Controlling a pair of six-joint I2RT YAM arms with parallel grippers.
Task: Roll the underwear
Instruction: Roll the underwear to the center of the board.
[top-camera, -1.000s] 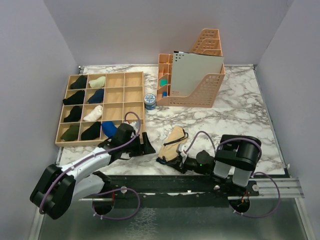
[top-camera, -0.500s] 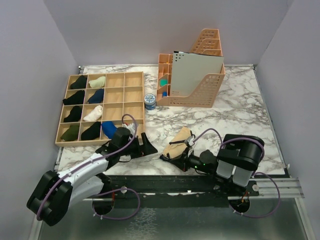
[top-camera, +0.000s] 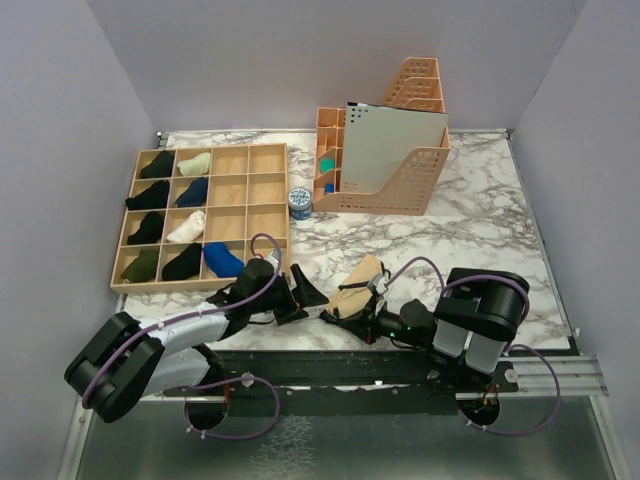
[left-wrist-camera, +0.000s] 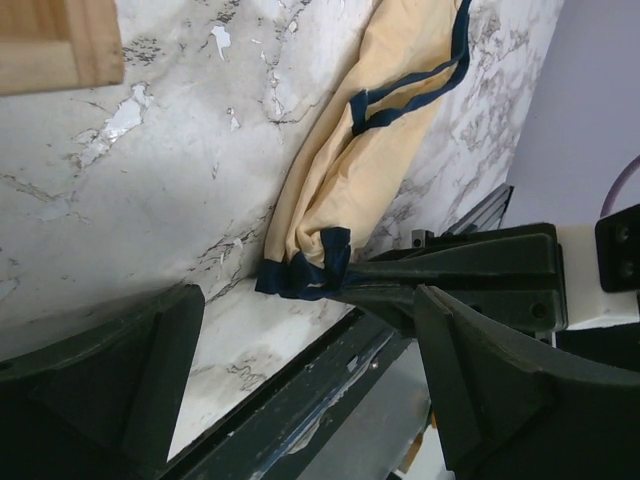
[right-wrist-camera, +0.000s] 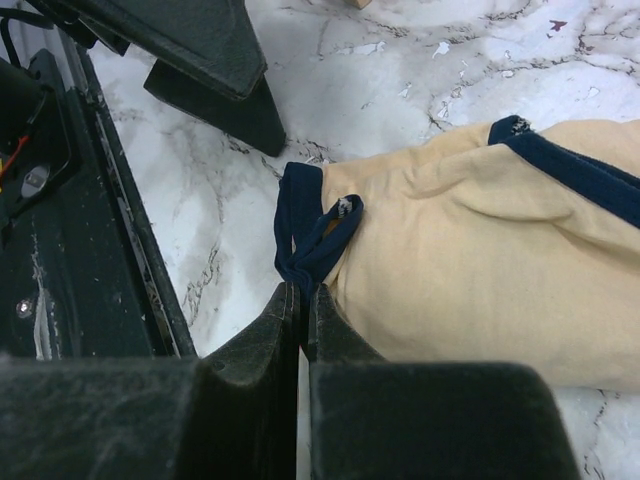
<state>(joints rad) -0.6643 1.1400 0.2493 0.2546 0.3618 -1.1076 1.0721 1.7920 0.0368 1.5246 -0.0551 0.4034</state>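
right gripper (right-wrist-camera: 300, 292) pinched shut on navy hem corner of soft tan underwear (right-wrist-camera: 470, 250), a creased long bundle on glossy marble table (right-wrist-camera: 400, 60); left gripper (left-wrist-camera: 305, 305) gaping wide, empty

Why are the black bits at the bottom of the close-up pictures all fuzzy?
Left wrist view: the left gripper sits right by the lens, so its fingers blur; the underwear looks sharp. Right wrist view: the right gripper blurs the same way. Top view: sharp, evenly lit.
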